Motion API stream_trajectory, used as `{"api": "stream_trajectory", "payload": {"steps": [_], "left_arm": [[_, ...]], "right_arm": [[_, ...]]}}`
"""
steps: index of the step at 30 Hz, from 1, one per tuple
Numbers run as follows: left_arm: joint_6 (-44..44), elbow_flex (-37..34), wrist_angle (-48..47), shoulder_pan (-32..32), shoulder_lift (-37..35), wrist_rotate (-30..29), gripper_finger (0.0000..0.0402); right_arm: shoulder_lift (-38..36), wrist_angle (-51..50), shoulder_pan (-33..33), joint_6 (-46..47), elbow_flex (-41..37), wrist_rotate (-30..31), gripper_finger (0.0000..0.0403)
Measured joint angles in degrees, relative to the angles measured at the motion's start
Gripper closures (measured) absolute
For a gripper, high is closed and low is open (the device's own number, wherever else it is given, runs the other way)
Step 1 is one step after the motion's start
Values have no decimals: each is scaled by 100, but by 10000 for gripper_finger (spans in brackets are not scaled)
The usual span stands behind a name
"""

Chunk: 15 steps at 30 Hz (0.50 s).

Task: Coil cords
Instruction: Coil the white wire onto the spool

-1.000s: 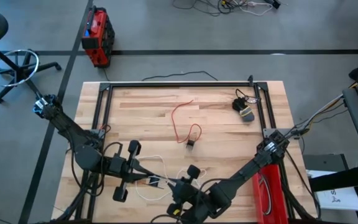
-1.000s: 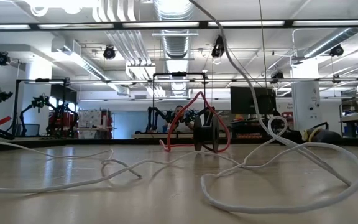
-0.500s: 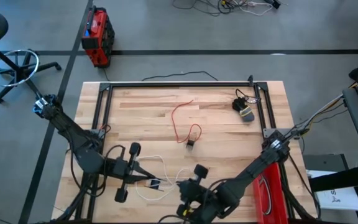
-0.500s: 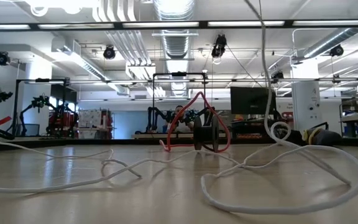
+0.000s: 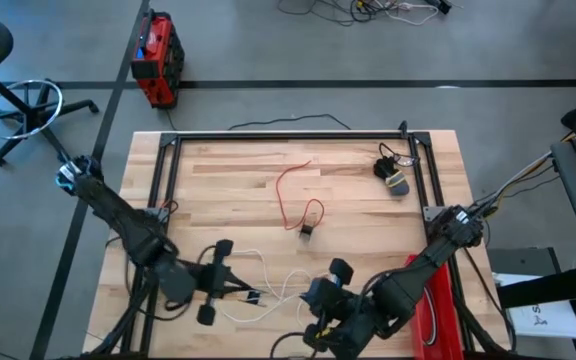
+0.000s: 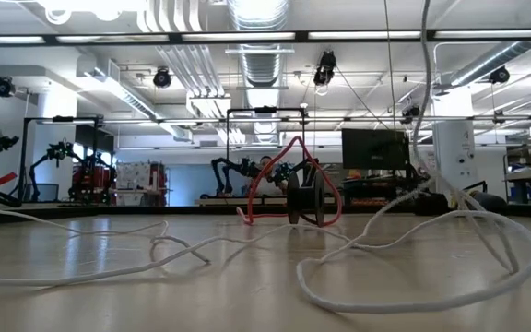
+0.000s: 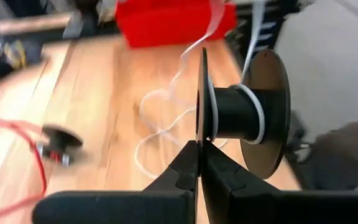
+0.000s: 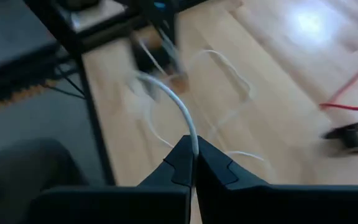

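The white cord (image 5: 268, 282) lies in loose loops on the wooden table near its front edge, and in the low view one strand (image 6: 425, 83) rises out of the picture's top. My left gripper (image 5: 251, 296) is shut on a black spool (image 7: 241, 112) that carries a few turns of white cord. My right gripper (image 5: 308, 304), just to its right, is shut on the white cord. The red cord (image 5: 290, 190) with its small dark spool (image 5: 306, 232) lies mid-table. A black cord (image 5: 392, 176) sits bundled at the far right. My left gripper pinches the rim of the spool's thin near flange (image 7: 202, 134) between its two fingers, coming from the table's left. The spool stands beyond the fingertips with its hub (image 7: 229, 115) lying across them, and white cord is wound on the hub. My right gripper pinches a single strand of the white cord (image 8: 193, 142) between its fingertips. From there the strand arcs away (image 8: 166, 93) and drops toward the table. The rest of the cord lies slack on the wood.
A black metal frame (image 5: 288, 135) borders the table's far side and both flanks. A red box (image 5: 436, 305) lies by the right arm at the near right. A red case (image 5: 156, 58) and an office chair base (image 5: 23, 105) stand on the floor beyond the table.
My right gripper has moved toward the table's right edge with the white cord. In the low view the rising strand has swung right and stands steeper and straighter. My left gripper has shifted slightly toward the right and near edge, still shut on the spool.
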Motion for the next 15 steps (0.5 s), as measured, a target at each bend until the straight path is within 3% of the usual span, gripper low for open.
{"api": "stream_trajectory", "payload": {"steps": [7,15], "left_arm": [[-1059,-4,42,677,949,-29,401],[-1559,-4,806,1068,1708,98,401]], "right_arm": [[103,840,-348,127,-21,-537,403],[123,846,-622,227,-161,-468,403]]}}
